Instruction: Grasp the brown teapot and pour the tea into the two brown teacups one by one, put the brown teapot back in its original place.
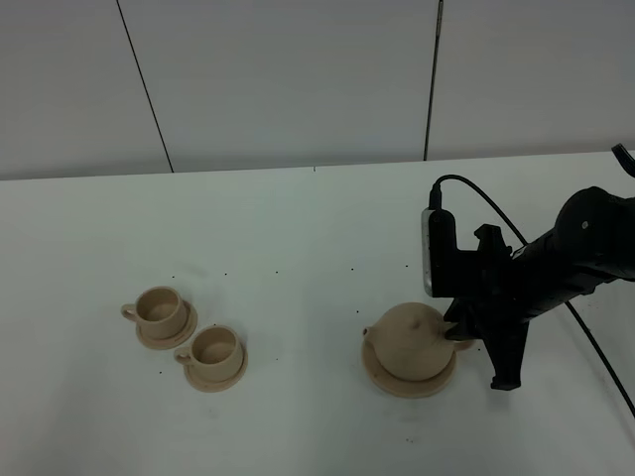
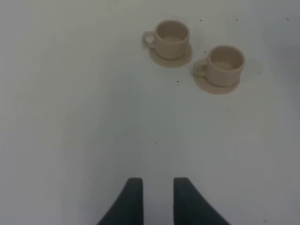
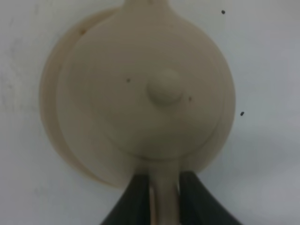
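Observation:
The brown teapot (image 1: 409, 342) (image 3: 150, 93), tan with a knobbed lid, stands on its wide round saucer (image 1: 397, 389) (image 3: 49, 117) at the right of the table. My right gripper (image 1: 458, 332) (image 3: 164, 187) reaches in from the right. Its two dark fingers press on either side of the teapot's loop handle. The two brown teacups (image 1: 159, 309) (image 1: 214, 349) stand on small saucers at the left, and the left wrist view shows them too (image 2: 172, 35) (image 2: 226, 62). My left gripper (image 2: 158, 187) hovers over bare table short of the cups, its fingers slightly apart with nothing between them.
The table (image 1: 298, 228) is white with a few tiny dark specks. A black cable (image 1: 496, 208) loops over the right arm. A white panelled wall (image 1: 298, 79) runs along the back edge.

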Action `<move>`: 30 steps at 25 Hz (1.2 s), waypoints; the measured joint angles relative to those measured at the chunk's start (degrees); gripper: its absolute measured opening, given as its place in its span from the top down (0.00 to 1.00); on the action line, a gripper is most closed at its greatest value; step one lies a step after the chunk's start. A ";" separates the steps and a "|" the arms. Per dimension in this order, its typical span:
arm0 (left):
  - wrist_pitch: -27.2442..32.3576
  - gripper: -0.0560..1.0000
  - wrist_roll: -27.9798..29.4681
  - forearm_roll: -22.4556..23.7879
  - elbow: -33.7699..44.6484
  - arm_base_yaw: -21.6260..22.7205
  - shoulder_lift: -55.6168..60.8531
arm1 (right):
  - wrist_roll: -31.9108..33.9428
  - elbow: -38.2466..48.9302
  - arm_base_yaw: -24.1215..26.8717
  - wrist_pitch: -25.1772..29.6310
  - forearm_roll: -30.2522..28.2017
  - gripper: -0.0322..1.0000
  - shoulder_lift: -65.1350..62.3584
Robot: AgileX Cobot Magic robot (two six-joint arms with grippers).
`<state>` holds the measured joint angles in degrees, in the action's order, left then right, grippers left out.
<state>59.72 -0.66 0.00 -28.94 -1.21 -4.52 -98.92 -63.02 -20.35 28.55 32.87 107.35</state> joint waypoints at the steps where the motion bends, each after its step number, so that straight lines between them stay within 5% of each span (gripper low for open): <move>1: 0.00 0.73 0.00 0.00 0.00 0.00 0.00 | 0.00 0.00 0.00 0.00 0.00 0.84 0.00; 30: 0.00 0.73 0.00 0.00 0.00 0.00 0.00 | 1.50 0.00 0.00 0.80 0.00 0.88 -0.09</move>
<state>59.72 -0.66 0.00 -28.94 -1.21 -4.52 -97.43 -63.02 -20.35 29.35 32.87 107.25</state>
